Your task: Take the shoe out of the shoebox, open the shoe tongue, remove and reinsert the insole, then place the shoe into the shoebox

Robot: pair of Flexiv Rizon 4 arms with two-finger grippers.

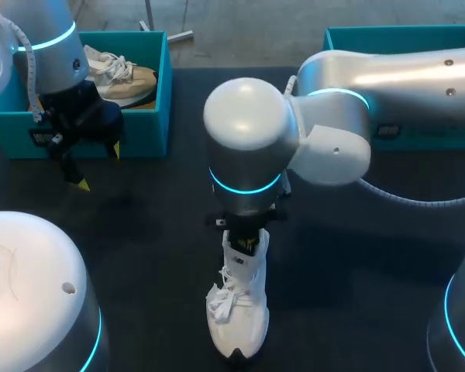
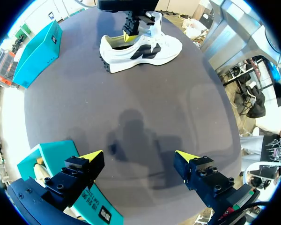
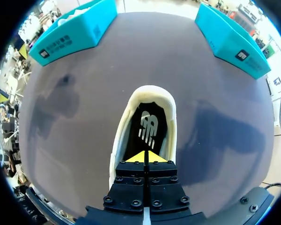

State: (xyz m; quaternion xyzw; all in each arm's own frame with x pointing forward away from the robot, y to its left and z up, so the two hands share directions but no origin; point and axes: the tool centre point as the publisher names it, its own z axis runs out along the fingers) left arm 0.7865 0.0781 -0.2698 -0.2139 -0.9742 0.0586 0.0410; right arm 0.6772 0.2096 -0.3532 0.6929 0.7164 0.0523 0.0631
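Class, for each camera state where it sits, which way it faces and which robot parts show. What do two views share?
Head: above, behind, looking down on the table; both arms show.
Left wrist: faces across the table; open left gripper shows.
Right wrist: looks down into the shoe; right gripper shows.
Shared: all see the shoe.

Wide gaps between shoe (image 1: 238,310), left box (image 1: 151,116), right box (image 1: 356,39), right arm (image 1: 252,143) overhanging shoe

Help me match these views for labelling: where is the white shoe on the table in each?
Head view: shoe at lower middle, under the right arm.
Left wrist view: shoe far ahead of the left gripper, across the table.
Right wrist view: shoe directly under the right gripper, opening showing.
Shared landmark: the teal box holding another shoe.
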